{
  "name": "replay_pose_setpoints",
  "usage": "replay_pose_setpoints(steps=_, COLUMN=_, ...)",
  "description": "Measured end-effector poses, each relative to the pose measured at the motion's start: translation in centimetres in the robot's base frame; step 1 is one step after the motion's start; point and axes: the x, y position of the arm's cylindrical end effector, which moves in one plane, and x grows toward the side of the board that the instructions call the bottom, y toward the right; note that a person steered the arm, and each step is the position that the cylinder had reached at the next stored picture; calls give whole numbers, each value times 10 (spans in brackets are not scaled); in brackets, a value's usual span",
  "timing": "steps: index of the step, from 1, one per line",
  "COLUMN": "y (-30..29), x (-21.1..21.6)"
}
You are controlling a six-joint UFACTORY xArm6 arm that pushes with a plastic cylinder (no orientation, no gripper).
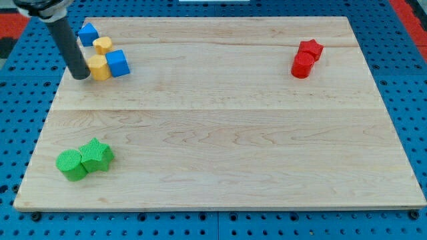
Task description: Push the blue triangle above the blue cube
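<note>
The blue triangle (88,33) lies near the board's top left corner. The blue cube (117,63) sits below and to the right of it. A small yellow block (102,45) lies between the two, and a larger yellow block (99,67) touches the cube's left side. My tip (80,76) rests on the board just left of the larger yellow block, below the blue triangle. The dark rod rises from it toward the view's top left.
Two red blocks, a star (311,48) and a cylinder (301,65), sit together at the top right. Two green blocks (85,160) sit together at the bottom left. The wooden board (220,133) lies on a blue pegboard.
</note>
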Motion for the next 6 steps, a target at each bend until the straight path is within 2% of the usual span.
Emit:
replay_pose_setpoints(steps=1, y=47, x=-8)
replay_pose_setpoints(steps=2, y=47, x=-21)
replay_pose_setpoints(steps=3, y=9, x=-19)
replay_pose_setpoints(steps=4, y=-64, x=-37)
replay_pose_setpoints(steps=5, y=-66, x=-39)
replay_pose_setpoints(steps=6, y=-65, x=-87)
